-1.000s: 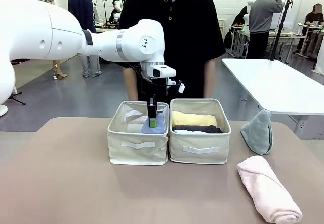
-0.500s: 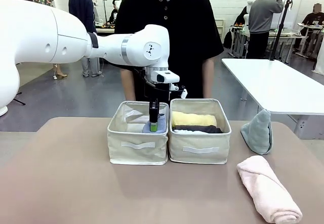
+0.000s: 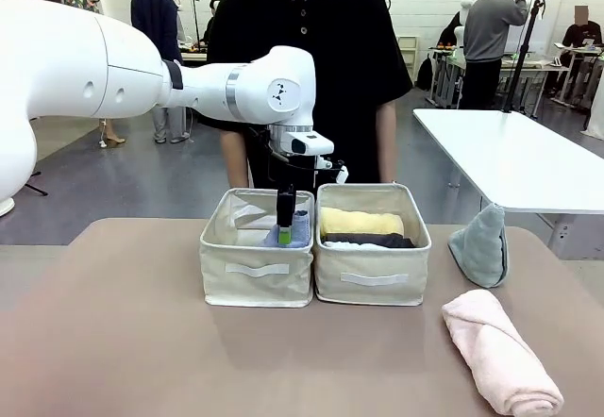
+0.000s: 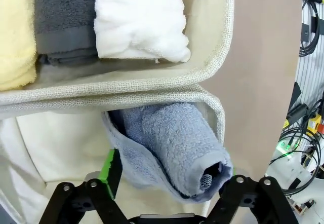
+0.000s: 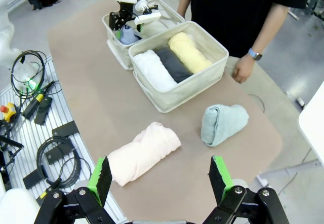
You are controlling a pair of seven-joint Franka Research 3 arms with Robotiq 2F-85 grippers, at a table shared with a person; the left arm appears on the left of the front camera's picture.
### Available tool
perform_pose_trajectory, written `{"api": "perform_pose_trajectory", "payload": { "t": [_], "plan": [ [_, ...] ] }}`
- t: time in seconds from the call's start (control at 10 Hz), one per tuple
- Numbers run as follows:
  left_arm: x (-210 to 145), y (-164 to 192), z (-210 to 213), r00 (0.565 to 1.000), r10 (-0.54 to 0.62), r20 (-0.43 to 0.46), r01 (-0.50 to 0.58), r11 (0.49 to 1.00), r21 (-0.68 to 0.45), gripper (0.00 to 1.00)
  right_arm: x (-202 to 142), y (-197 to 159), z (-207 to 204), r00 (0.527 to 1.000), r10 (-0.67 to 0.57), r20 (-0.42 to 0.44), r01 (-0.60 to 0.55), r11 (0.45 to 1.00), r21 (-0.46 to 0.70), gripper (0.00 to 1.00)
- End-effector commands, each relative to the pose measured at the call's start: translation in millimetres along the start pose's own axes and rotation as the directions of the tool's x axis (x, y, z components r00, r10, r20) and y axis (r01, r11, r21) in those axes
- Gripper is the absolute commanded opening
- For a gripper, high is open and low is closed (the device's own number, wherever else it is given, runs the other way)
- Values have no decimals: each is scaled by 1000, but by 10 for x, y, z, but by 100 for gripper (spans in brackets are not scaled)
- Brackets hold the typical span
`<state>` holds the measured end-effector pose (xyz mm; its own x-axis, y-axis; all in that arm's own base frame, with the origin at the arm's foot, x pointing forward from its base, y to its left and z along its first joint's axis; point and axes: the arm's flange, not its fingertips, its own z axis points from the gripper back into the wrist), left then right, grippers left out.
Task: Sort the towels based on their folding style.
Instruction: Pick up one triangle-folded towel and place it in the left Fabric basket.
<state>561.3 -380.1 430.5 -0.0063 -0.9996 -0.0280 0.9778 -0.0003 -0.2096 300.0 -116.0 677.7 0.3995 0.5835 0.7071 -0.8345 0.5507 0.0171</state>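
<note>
My left gripper (image 3: 284,221) hangs inside the left cream bin (image 3: 255,271), open, its fingers on either side of the light blue rolled towel (image 4: 172,143), which rests in that bin against the wall. One green pad (image 4: 110,167) sits at the towel's loose edge. The right bin (image 3: 373,280) holds rolled yellow (image 3: 360,221), dark grey (image 3: 368,240) and white (image 4: 139,19) towels. On the table to the right lie a grey-green cone towel (image 3: 481,245) and a pink roll (image 3: 500,351). My right gripper (image 5: 160,178) hovers open high above the pink roll (image 5: 144,153).
A person in a black shirt stands right behind the bins, one hand (image 5: 243,69) hanging by the far table edge. Bare brown tabletop (image 3: 123,341) spreads in front of and left of the bins. Cables lie on a metal frame off the table's side (image 5: 30,87).
The left gripper has opened and let go of the light blue towel, which now rests lower in the left bin. The arm shifted slightly down.
</note>
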Motion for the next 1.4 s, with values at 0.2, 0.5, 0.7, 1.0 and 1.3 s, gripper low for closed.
{"api": "perform_pose_trajectory", "payload": {
  "t": [0.2, 0.5, 0.7, 1.0, 1.3],
  "plan": [
    [-30, -22, -26, 1000, -3, 4, 3, 1000, 6, 100, -23, -4, -54, 999, 9, 31, -9, 1000, 8, 100],
    [-550, -340, 546, 990, -135, 42, 137, 990, -41, 100, -23, -4, -54, 999, 9, 31, -9, 1000, 8, 100],
    [-1981, -905, 1107, 935, -237, 263, 242, 970, 17, 100, -23, -4, -54, 999, 9, 31, -9, 1000, 8, 100],
    [-3225, -1123, 1087, 857, -208, 471, 195, 978, 77, 100, -23, -4, -54, 999, 9, 31, -9, 1000, 8, 100],
    [-3122, -913, 1044, 899, -125, 420, 97, 991, 87, 100, -23, -4, -54, 999, 9, 31, -9, 1000, 8, 100]
  ]
}}
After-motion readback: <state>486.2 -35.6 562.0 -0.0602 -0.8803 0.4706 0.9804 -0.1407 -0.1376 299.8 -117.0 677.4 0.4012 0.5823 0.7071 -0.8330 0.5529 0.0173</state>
